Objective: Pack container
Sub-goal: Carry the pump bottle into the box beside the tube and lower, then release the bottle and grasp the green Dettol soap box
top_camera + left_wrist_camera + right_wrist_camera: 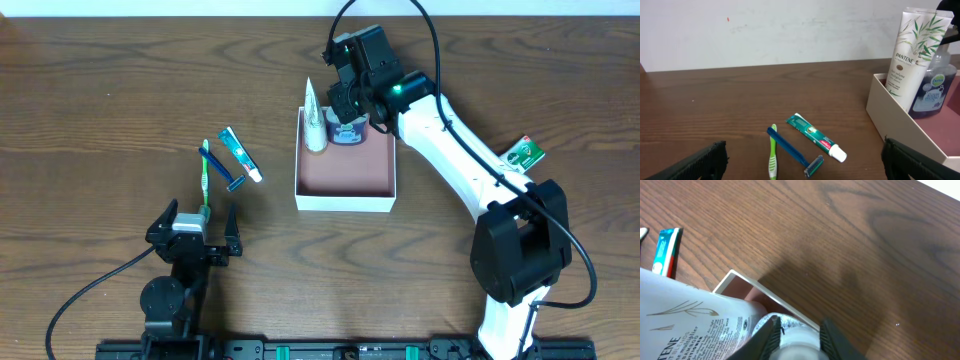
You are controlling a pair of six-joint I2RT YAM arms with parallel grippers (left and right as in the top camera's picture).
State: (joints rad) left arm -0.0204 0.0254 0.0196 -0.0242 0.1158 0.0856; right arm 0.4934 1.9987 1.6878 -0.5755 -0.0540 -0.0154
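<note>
- The left gripper (197, 228) is at the lower left of the overhead view, well above the table (100, 100). Its jaws are wide open and nothing is between them.
- Just above it in that view lie a green toothbrush (206, 185) and a blue razor (222, 170), which cross each other. A toothpaste tube (240, 155) lies just beside them on the right.
- The container (345, 203) stands in the middle of the overhead view, to the right of these three things and apart from them.
- A white Pantene tube (316, 125) stands upright in the upper left corner of the container.
- A blue soap bottle (348, 135) stands just right of the tube, against the upper wall.
- The right gripper (350, 105) is over this bottle. In the right wrist view its jaws are closed on the bottle's pale top.
- A green packet (524, 153) lies near the right edge, partly behind the right arm.
</note>
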